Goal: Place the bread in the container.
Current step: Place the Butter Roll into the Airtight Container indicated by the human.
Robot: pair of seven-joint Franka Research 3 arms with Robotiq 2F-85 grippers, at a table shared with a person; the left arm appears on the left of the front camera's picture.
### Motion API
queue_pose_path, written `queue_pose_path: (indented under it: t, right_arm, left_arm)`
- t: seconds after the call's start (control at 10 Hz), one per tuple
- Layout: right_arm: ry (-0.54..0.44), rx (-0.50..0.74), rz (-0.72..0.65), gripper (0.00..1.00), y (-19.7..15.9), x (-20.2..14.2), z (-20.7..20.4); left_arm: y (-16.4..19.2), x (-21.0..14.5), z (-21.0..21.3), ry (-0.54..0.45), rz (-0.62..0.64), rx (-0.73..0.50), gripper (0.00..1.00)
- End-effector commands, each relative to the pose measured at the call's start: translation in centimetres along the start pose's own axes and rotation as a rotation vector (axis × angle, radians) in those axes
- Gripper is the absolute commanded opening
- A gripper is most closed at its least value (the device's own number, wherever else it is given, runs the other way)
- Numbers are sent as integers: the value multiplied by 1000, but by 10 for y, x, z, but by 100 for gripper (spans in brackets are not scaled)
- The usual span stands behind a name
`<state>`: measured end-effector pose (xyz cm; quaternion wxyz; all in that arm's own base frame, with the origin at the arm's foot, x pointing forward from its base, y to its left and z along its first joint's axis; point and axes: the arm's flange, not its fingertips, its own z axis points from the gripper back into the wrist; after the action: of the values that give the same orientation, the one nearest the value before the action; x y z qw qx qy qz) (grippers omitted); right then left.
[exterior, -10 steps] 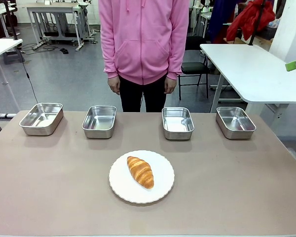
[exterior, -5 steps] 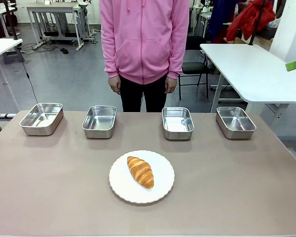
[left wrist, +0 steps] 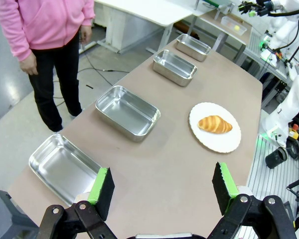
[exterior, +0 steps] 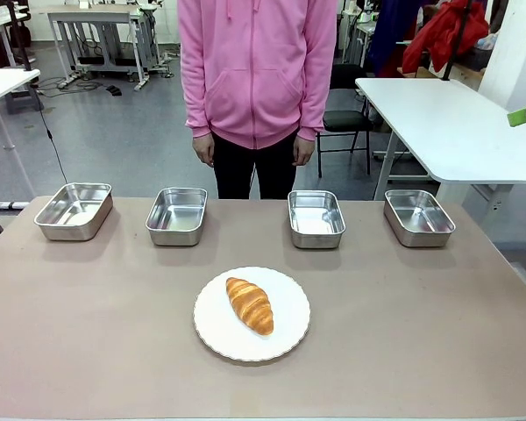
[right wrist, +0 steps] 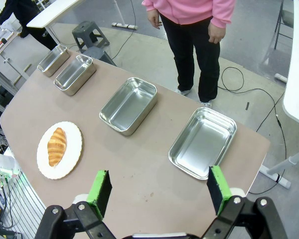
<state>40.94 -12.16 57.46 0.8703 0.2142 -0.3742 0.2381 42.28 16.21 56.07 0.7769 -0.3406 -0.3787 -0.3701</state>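
Observation:
The bread [exterior: 249, 304], a golden-brown croissant, lies on a round white plate [exterior: 212, 338] at the table's near middle. Behind it stands a row of several look-alike steel pans; nothing marks which is the container [exterior: 316, 240]. All of them are empty. My left gripper [left wrist: 163, 188] hangs open high above the table's left end, over the nearest pan [left wrist: 65, 167], with the bread [left wrist: 215, 124] farther off. My right gripper [right wrist: 158, 191] is open too, high over the right end near a pan [right wrist: 203, 142], the bread [right wrist: 56, 146] away to one side.
A person in a pink hoodie [exterior: 256, 70] stands at the far edge with both hands hanging down. The brown tabletop [exterior: 421, 333] is bare around the plate. A white table [exterior: 456, 123] stands beyond the right corner.

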Motion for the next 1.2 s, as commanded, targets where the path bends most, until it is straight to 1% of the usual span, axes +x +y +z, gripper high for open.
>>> queue_pose_path:
  t: [0.0,1.1]
  right_arm:
    - [-22,15,7,100,0,2,0]
    - [-22,15,7,100,0,2,0]
  left_arm:
    - [0,0,0,-1,-7,-1,100]
    - [0,0,0,-1,-7,-1,100]
